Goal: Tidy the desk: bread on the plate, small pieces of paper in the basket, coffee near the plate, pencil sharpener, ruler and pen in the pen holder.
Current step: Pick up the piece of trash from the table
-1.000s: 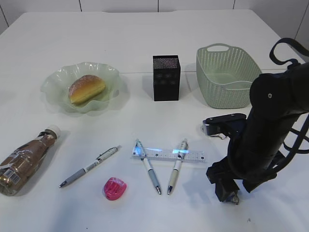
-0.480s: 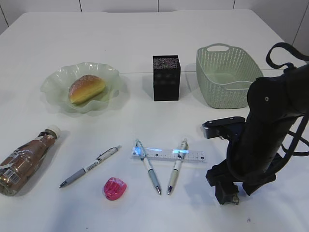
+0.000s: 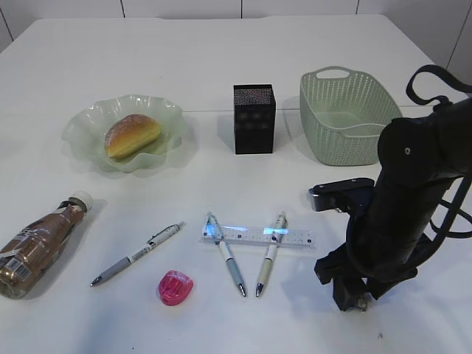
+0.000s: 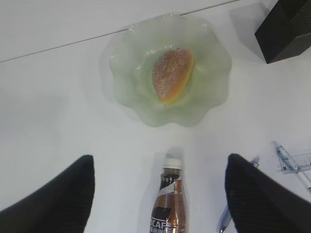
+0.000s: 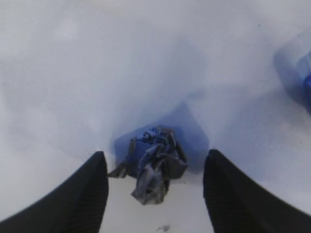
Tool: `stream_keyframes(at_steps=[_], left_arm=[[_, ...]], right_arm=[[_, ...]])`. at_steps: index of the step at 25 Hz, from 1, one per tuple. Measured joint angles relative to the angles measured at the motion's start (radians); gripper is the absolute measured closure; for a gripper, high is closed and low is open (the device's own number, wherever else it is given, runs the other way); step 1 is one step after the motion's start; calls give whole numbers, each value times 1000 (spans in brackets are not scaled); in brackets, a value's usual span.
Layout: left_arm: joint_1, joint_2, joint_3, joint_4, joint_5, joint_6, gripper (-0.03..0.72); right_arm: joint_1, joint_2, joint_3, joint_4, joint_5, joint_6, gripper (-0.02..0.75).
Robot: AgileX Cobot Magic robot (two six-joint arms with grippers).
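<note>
My right gripper is down at the desk front right, open, its fingers on either side of a crumpled small piece of paper with gaps both sides. My left gripper hangs open above the coffee, which lies on its side at the front left. The bread sits on the plate. The ruler lies across two pens, with a third pen and the pink pencil sharpener to their left. The pen holder stands mid-desk beside the basket.
The right arm bulks over the front right corner, just in front of the basket. A seam line runs across the desk behind the plate. The left arm does not show in the exterior view.
The right arm has shifted slightly and settled a little lower over the paper. Everything else on the desk lies as before.
</note>
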Motion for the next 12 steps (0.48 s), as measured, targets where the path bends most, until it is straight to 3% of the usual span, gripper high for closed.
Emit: stream_keyframes(at_steps=[3, 5, 12], left_arm=[[0, 0, 0, 0, 0, 0, 96], [0, 0, 0, 0, 0, 0, 96], [0, 0, 0, -26, 0, 0, 96]], right_arm=[[0, 0, 0, 0, -2, 0, 300], [0, 0, 0, 0, -2, 0, 417], [0, 0, 0, 0, -2, 0, 542]])
